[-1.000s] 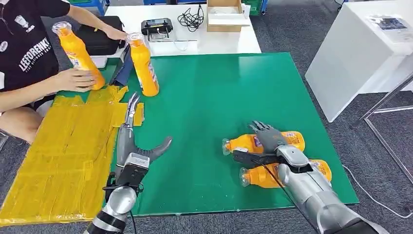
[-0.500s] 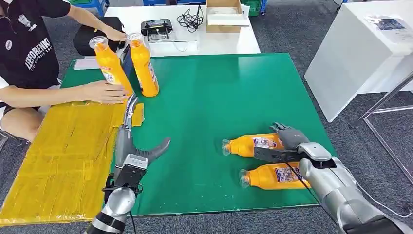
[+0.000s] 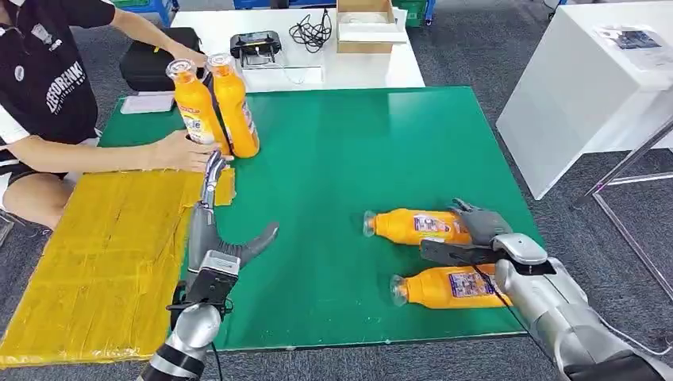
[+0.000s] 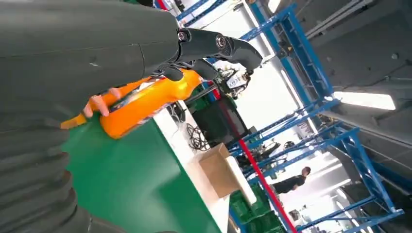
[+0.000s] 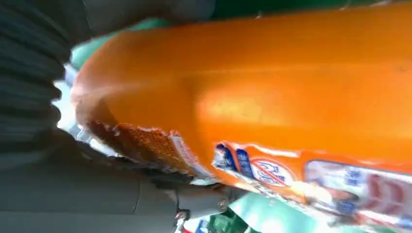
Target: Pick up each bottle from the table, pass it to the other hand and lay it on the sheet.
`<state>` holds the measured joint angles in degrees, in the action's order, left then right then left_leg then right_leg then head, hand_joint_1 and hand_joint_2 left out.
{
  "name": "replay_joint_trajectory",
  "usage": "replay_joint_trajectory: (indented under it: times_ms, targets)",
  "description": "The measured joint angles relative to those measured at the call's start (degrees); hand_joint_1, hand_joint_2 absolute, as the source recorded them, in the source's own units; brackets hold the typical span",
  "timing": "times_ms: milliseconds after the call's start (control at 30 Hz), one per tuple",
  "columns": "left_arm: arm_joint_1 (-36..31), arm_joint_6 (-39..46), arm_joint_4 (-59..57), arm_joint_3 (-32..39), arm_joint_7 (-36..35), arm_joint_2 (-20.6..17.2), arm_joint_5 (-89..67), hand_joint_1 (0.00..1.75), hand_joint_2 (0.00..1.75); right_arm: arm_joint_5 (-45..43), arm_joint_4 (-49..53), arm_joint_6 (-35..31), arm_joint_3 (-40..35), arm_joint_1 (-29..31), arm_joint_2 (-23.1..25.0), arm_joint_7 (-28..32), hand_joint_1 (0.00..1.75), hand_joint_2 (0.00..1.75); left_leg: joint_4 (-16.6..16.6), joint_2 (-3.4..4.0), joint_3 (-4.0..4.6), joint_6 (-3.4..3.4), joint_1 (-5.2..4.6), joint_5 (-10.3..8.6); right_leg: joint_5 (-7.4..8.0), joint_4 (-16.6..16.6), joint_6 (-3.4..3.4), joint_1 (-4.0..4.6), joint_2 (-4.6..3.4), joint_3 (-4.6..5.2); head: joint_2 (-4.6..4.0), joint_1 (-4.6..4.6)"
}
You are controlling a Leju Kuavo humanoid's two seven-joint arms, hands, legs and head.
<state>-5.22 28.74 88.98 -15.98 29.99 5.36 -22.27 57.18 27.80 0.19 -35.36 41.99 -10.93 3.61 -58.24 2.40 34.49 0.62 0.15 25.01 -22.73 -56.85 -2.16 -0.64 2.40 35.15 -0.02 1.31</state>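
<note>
- Shifted since a second ago: right hand (image 3: 476,230), off the middle of the farther lying bottle (image 3: 413,226) and out to its base end, by the green mat's (image 3: 341,151) right edge.
- Now cupping that base: dark fingers (image 3: 474,216) curled over the far side, thumb low on the near side, between the two lying bottles. Looks like a grip settling, not yet a lift; bottle flat on the mat, cap toward the robot's left.
- Seen close in the right wrist view: orange bottle body (image 5: 272,82) pressed right against the hand; firmness of the hold cannot be told from it.
- Unmoved through the frames: nearer lying bottle (image 3: 448,287), just beside the right forearm, and the left hand (image 3: 213,208), spread and holding nothing, fingertips at the yellow sheet's (image 3: 103,254) corner.
- Moved by the person (image 3: 55,87) at the far left: one upright bottle (image 3: 196,107), brought in from over the sheet and stood touching a second upright bottle (image 3: 234,105) on the mat's far corner; person's hand (image 3: 182,151) resting at its foot.
- Meaning for the task: sheet bare of bottles, two restocked upright, two lying; first pick only beginning, hand-over and laying down still ahead.
- Judged risk: a grasp at the very base end leaves the long neck end free to droop on lifting.
</note>
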Motion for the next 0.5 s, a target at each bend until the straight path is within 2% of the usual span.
replay_joint_trajectory:
  times_ms: [333, 433, 500]
  targets:
    - [-0.7, -0.1, -0.3, -0.9, 0.0, 0.5, 1.0, 0.00, 1.75, 4.0, -1.8, -7.8, -0.1, -1.2, 2.6, -3.3, 1.75, 1.75, 0.0, 0.30, -0.22, -0.03, 0.01, 0.07, 0.00, 0.0, 0.00, 0.03, -0.29, -0.09, 0.00, 0.00]
    - [-0.6, -0.5, -0.3, -1.1, -0.7, 0.5, 0.6, 0.00, 1.75, 5.3, -1.9, -13.5, -0.1, -2.2, 3.2, -3.9, 1.75, 1.75, 0.0, 0.31, -0.24, -0.04, 0.02, 0.06, 0.01, 0.0, 0.02, 0.05, -0.29, -0.11, 0.00, 0.02]
    - [-0.5, -1.5, -0.3, -1.4, -2.1, 0.5, -0.3, 0.00, 1.75, 6.3, -1.2, -22.0, 0.7, -3.9, 3.6, -5.8, 1.75, 1.75, 0.0, 0.28, -0.21, -0.04, 0.02, 0.05, 0.01, 0.0, 0.02, 0.05, -0.28, -0.13, 0.00, 0.02]
